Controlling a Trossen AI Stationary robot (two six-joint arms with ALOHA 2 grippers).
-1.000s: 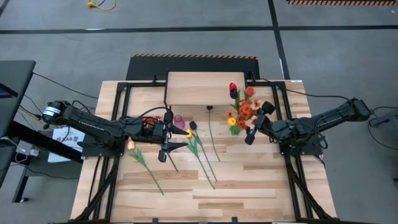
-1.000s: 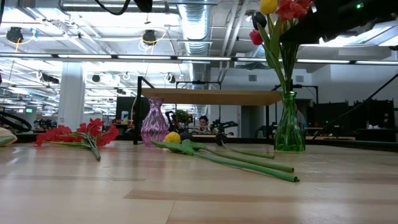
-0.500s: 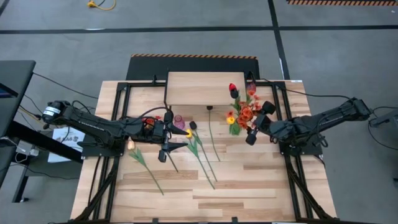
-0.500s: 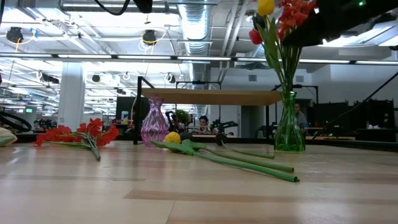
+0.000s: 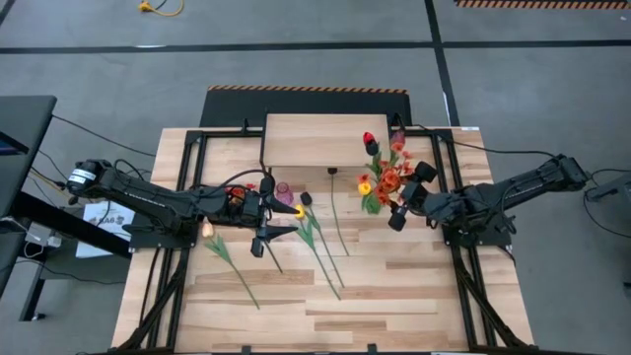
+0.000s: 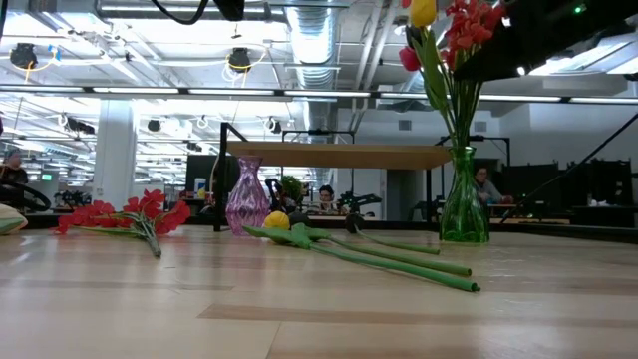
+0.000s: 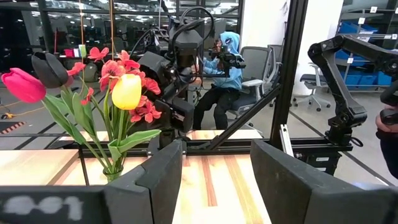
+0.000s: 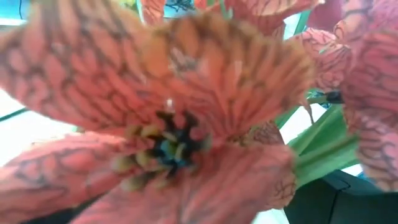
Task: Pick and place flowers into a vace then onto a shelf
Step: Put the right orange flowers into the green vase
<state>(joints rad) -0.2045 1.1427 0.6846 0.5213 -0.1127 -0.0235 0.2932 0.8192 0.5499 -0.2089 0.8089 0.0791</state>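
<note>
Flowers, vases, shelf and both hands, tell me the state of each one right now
Green vase: upright on the table, holding a bouquet.
Purple vase: upright, empty.
Yellow tulip: lying flat on the table.
Red blossom spray: lying flat on the table.
Shelf: nothing on top.
Left hand: open, empty.
Right hand: open, close against the bouquet's blossoms.

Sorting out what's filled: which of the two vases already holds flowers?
The green glass vase by the right end effector holds the flowers; the purple vase stands empty.
</note>
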